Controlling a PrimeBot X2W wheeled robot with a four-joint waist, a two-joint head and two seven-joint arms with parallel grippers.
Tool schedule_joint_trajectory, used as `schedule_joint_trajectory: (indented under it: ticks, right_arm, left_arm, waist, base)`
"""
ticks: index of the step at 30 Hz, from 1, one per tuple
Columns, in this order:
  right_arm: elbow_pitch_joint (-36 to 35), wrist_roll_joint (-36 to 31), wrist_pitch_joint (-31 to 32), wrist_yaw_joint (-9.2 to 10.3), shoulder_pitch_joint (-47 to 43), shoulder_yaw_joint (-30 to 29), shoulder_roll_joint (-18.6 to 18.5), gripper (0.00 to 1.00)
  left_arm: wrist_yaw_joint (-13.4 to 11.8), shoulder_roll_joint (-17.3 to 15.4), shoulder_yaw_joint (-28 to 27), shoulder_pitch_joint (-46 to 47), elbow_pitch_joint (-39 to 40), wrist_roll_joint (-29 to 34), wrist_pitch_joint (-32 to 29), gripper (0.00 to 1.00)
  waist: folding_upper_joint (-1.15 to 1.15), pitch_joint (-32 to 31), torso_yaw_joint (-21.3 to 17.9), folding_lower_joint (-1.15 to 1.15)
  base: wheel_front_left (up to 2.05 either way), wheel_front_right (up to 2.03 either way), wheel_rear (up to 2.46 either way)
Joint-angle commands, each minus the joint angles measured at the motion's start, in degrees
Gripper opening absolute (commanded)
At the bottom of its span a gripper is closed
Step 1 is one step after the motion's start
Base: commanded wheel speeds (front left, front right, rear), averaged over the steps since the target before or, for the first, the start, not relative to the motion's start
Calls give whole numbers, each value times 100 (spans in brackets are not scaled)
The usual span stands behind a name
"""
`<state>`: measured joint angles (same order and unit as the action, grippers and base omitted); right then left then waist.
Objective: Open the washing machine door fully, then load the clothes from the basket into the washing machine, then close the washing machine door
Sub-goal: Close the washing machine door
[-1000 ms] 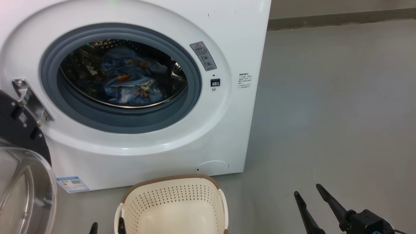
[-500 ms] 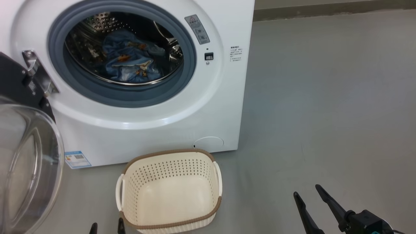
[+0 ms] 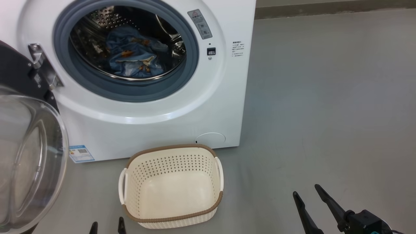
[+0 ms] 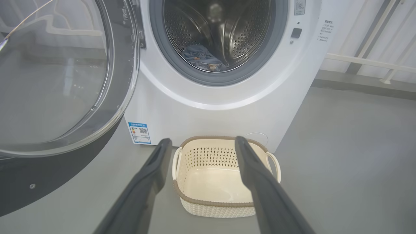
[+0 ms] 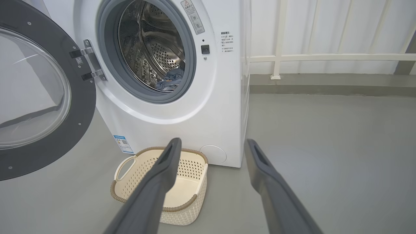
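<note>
Clothes [image 3: 133, 53] in the drum [image 3: 97, 22], basket [image 3: 169, 148] empty, left tool [image 4: 203, 140] and right tool [image 3: 306, 189] spread apart, door [image 3: 16, 73] swung open.

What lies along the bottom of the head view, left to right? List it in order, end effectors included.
washing machine door, swung open → left end effector, fingertips only → basket, nothing in it → right end effector, open over the bare floor.
</note>
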<state>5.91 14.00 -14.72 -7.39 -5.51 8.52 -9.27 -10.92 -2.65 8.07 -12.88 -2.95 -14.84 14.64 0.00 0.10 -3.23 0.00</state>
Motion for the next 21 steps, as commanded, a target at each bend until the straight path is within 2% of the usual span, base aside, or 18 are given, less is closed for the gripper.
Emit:
schedule_joint_trajectory:
  ticks: [1,9,21]
  right_arm:
    - [-135,-44,-28,-10,208,107,-37,100]
    - [-121,-38,-28,-10,230,187,-60,100]
    - [-78,-21,-28,-10,423,474,-186,100]
  left_arm:
    - [-53,-22,-178,246,156,67,36,100]
    - [-108,-22,-180,263,190,54,36,100]
    - [-243,-22,-140,134,261,-88,36,100]
  waist:
    - [0,-3,65,0]
    - [0,-15,582,0]
    - [0,-108,2137,0]
  base:
    - [0,0,0]
    - [0,0,0]
    - [0,0,0]
